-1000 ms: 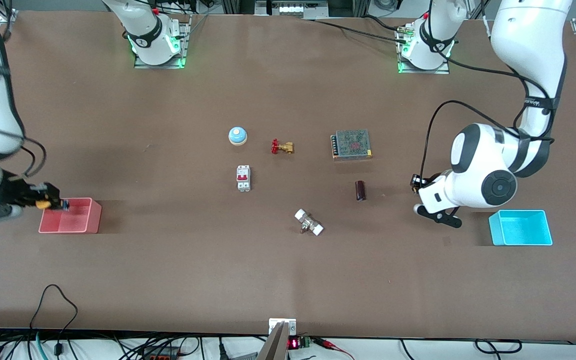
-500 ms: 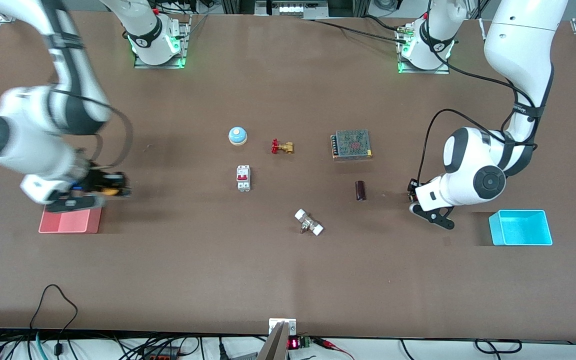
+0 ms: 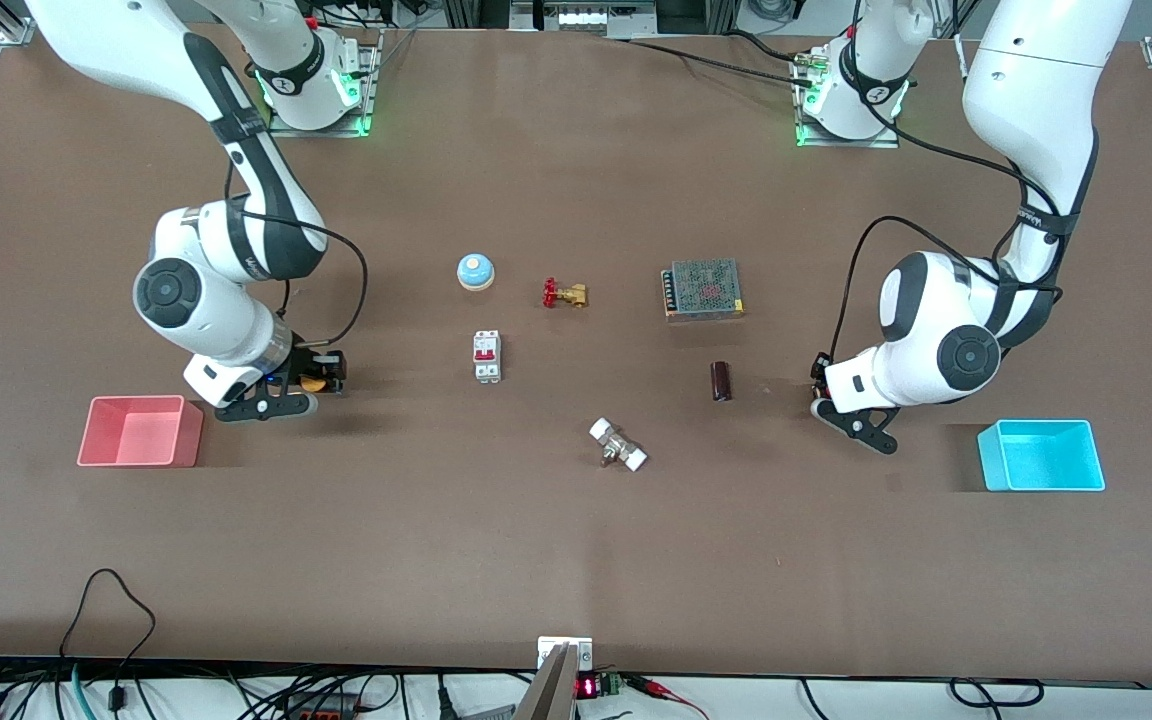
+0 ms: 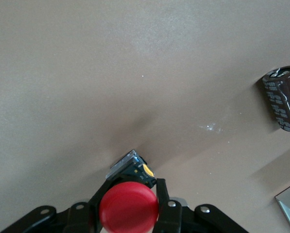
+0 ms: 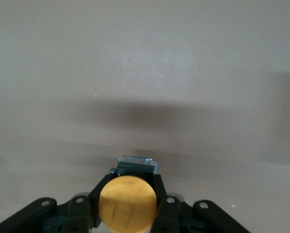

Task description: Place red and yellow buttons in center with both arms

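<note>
My right gripper (image 3: 328,377) is shut on the yellow button (image 3: 312,382) and holds it over bare table between the pink bin and the circuit breaker. In the right wrist view the orange-yellow cap (image 5: 127,204) sits between the black fingers (image 5: 102,187) of my right gripper (image 5: 130,182). My left gripper (image 3: 820,386) is shut on the red button over bare table between the dark cylinder and the blue bin. In the left wrist view the red cap (image 4: 128,206) fills my left gripper (image 4: 132,187), with the black body sticking out past it.
A blue dome bell (image 3: 475,271), a red-handled brass valve (image 3: 564,294), a circuit breaker (image 3: 487,356), a meshed power supply (image 3: 703,289), a dark cylinder (image 3: 722,381) and a white-ended fitting (image 3: 618,445) lie mid-table. A pink bin (image 3: 139,431) and a blue bin (image 3: 1041,455) stand toward the table's ends.
My right arm swung from over the pink bin toward the table's middle with the yellow button in its gripper. My left gripper came down a little with the red button.
</note>
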`<move>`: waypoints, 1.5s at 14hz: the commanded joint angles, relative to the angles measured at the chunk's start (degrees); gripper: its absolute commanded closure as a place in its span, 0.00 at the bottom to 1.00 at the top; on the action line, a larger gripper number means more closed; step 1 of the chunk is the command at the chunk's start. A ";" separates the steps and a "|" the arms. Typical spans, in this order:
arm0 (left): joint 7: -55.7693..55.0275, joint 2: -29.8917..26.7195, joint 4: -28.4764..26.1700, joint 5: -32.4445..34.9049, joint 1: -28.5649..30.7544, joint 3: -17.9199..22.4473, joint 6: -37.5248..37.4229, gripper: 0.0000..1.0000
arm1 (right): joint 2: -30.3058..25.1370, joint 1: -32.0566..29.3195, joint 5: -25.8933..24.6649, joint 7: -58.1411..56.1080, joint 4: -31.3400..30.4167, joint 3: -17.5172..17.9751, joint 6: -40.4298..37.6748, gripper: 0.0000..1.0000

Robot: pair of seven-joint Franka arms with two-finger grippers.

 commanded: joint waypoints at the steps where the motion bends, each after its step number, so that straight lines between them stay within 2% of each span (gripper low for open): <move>1: 1.89 -2.21 -1.65 -0.94 0.18 -0.31 0.20 0.00 | 0.52 -0.27 -1.17 1.41 -3.93 0.85 6.04 0.72; 5: 1.01 -7.39 -0.16 -1.12 -0.35 0.39 -0.06 0.00 | 1.40 0.52 -1.17 1.50 -4.03 0.85 7.10 0.72; 7: -3.36 -8.71 1.60 -1.38 -0.44 2.49 -0.50 0.00 | 1.84 0.69 -1.17 1.41 -4.03 0.85 7.28 0.69; 9: -6.79 -8.72 4.75 -1.47 -0.44 4.26 -3.38 0.00 | 2.10 0.87 -1.17 1.50 -4.03 0.85 7.28 0.68; 10: -9.68 -8.89 6.25 -1.47 -0.35 5.39 -5.49 0.00 | 2.28 0.96 -1.17 1.41 -4.03 0.85 7.28 0.63; 12: -16.19 -9.76 10.03 -1.47 0.09 7.42 -11.37 0.00 | 2.37 0.96 -1.17 1.41 -4.03 0.93 7.37 0.62; 14: -22.60 -11.78 11.27 -1.21 0.53 8.39 -14.81 0.00 | 2.37 0.96 -1.17 1.41 -3.94 0.93 7.28 0.35; 15: -24.81 -13.10 11.36 -1.12 1.57 8.39 -15.52 0.00 | 2.37 0.96 -1.17 1.32 -3.68 0.93 7.20 0.13; 16: -25.61 -14.68 11.28 -0.86 1.93 8.48 -15.70 0.00 | 2.19 0.87 -1.09 1.15 -3.15 0.93 7.02 0.06; 17: -26.06 -16.09 11.27 -0.68 2.02 8.48 -16.32 0.00 | 1.76 0.87 -1.09 0.97 -2.54 1.11 6.76 0.00; 18: -26.41 -17.67 11.27 -0.59 2.55 8.57 -18.06 0.00 | 0.45 0.61 -1.00 0.71 -1.84 1.11 5.54 0.00; 20: -26.50 -20.05 12.41 -0.41 4.30 7.70 -21.58 0.00 | -3.85 -0.27 -1.00 0.36 4.72 1.11 -5.74 0.00; 21: -26.50 -20.14 15.29 -0.41 5.70 6.91 -25.08 0.00 | -6.22 -1.06 -1.00 0.35 9.46 1.11 -13.12 0.00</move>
